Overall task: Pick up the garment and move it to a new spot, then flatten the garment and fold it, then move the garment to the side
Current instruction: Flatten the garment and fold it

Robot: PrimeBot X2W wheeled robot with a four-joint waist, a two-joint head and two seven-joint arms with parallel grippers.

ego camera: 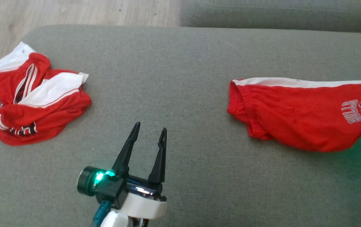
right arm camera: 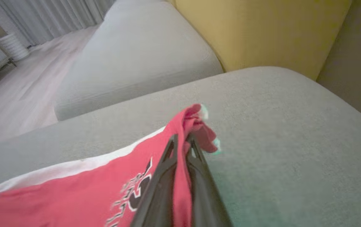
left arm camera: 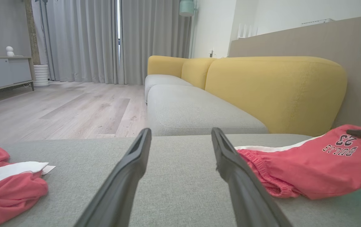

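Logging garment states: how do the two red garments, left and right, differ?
The left garment lies crumpled in a heap; the right garment is stretched out long. The left garment lies apart from the open left pincer; the right garment is pinched at one end by the shut right pincer. Both are red with white trim, on the grey cushion.

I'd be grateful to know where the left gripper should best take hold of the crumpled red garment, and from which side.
Probably the white band on the crumpled red garment, approached from the right, where the open left gripper is: that folded edge lies raised and faces it.
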